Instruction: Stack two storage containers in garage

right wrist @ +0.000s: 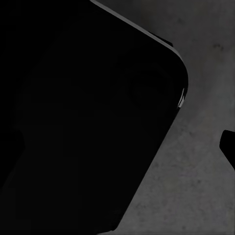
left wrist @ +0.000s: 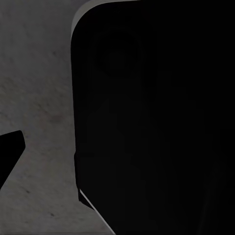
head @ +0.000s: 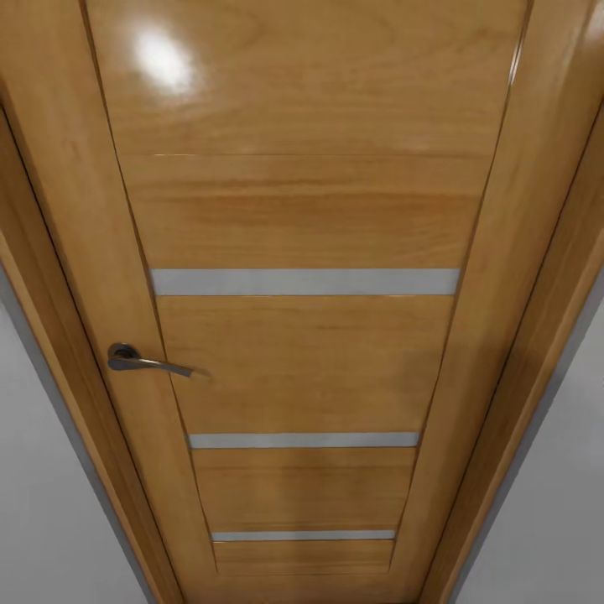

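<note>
The two storage containers are out of view. I stand close in front of a shut wooden plank door with three pale horizontal strips and a dark metal lever handle on its left side. Both wrist views look down on dark grey speckled concrete floor. One black fingertip juts in at the edge of the left wrist view, and another black fingertip at the edge of the right wrist view. Neither pair of jaws shows in full, so their state is unclear.
The door's wooden frame runs down both sides, with plain white wall left and right of it. A large black rounded part of the robot's body blocks much of each wrist view.
</note>
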`<state>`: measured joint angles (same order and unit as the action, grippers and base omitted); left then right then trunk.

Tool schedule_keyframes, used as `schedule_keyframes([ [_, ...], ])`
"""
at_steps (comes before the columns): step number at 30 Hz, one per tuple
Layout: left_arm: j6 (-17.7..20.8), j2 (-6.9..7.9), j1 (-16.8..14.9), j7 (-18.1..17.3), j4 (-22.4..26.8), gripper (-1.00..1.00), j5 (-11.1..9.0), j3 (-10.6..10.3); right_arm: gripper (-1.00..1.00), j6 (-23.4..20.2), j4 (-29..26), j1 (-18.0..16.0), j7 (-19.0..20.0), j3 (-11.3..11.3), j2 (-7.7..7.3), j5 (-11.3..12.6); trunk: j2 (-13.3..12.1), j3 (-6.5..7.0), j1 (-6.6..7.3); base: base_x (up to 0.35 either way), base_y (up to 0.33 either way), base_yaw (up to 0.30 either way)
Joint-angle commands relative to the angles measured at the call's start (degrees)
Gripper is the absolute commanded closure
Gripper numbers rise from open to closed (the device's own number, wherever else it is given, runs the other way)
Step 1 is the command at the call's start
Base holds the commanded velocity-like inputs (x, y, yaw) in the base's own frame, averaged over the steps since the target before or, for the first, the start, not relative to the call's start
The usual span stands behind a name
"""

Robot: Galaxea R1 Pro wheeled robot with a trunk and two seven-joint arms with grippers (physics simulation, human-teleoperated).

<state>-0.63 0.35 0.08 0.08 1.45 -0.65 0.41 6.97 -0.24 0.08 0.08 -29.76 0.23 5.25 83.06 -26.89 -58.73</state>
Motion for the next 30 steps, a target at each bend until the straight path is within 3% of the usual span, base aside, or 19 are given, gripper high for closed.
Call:
schedule_keyframes([
  [1,-0.1,0.02,0.0,0.0,0.0,-1.00,-0.1,0.0,-1.00,0.2,0.0,0.0,0.0,-0.4,0.01,0.6,0.0,-0.04,0.00,0.000,0.000,0.000],
  [30,0.0,0.00,0.0,0.0,0.0,-1.00,-0.1,0.0,-1.00,0.2,0.0,0.0,0.0,-0.5,0.04,0.6,0.0,-0.04,0.00,0.000,0.000,0.000],
])
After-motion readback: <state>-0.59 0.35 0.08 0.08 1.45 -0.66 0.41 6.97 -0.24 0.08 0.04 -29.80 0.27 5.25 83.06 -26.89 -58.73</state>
